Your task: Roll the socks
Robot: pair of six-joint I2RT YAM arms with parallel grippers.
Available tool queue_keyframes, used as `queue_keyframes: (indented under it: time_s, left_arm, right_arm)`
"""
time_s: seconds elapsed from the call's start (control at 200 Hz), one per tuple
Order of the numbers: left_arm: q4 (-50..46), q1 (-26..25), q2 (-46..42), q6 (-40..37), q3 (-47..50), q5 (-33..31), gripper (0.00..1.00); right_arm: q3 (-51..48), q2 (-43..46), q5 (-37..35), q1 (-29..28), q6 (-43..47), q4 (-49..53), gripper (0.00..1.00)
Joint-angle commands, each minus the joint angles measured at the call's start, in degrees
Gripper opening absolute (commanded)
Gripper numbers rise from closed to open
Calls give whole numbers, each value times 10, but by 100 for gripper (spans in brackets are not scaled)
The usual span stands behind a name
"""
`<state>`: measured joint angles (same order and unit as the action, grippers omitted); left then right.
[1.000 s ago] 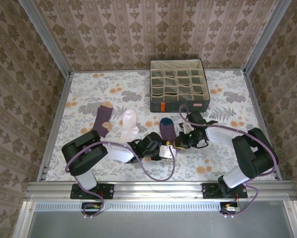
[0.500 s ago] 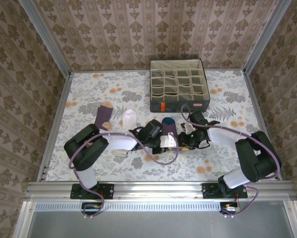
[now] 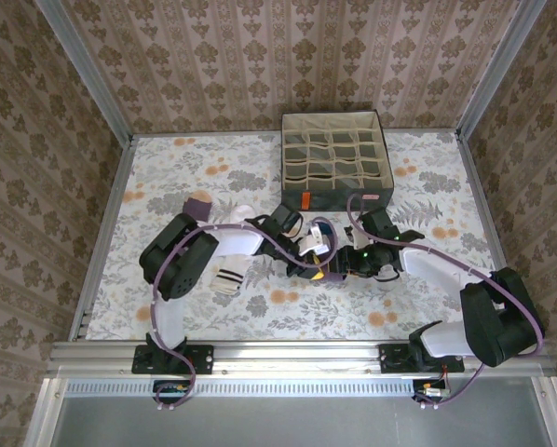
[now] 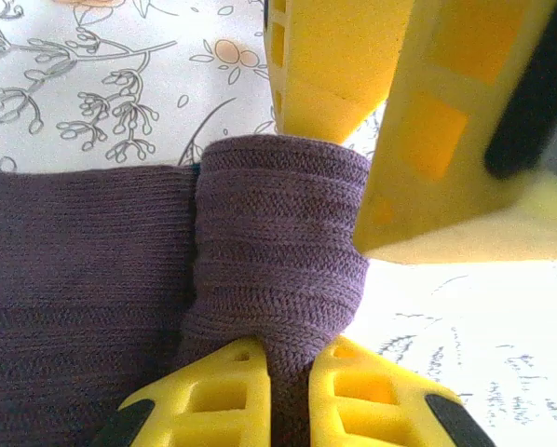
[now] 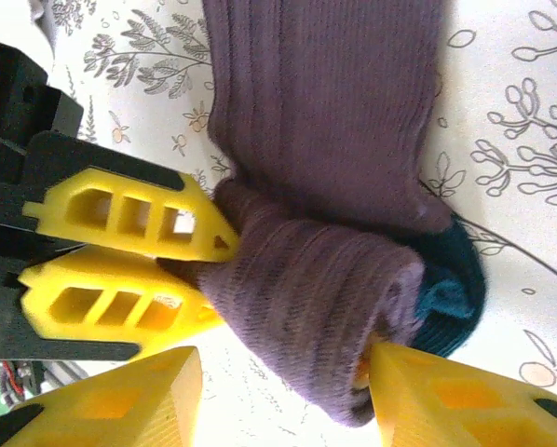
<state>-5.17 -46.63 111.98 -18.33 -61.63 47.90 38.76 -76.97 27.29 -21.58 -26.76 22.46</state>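
Just beside purple roll (image 5: 306, 298), teal heel (image 5: 451, 287).

Wrist views crop rolled purple sock (image 4: 278, 242) at frame edges. Top view: it's mostly buried under left gripper (image 4: 290, 352) and right gripper (image 5: 283, 361). Left arm (image 3: 243, 240) covers parts of white sock (image 3: 226, 277) and other purple sock (image 3: 197, 206).

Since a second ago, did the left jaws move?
Yes. The left jaws moved up the view, closer to the grey box, and are shut on the purple sock.
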Motion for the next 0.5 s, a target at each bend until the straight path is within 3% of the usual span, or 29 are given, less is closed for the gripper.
queue_keyframes:
  time_s: [0.0,0.34,0.495]
  left_arm:
    - [-60,14,39,62,24,45,0]
    - [-41,26,66,91,22,58,0]
    - [-24,27,50,83,34,36,0]
  right_arm:
    - [-7,-1,-16,1,15,-16,51]
    - [2,-79,17,-19,7,-67,47]
    - [7,-108,3,-21,-5,-56,21]
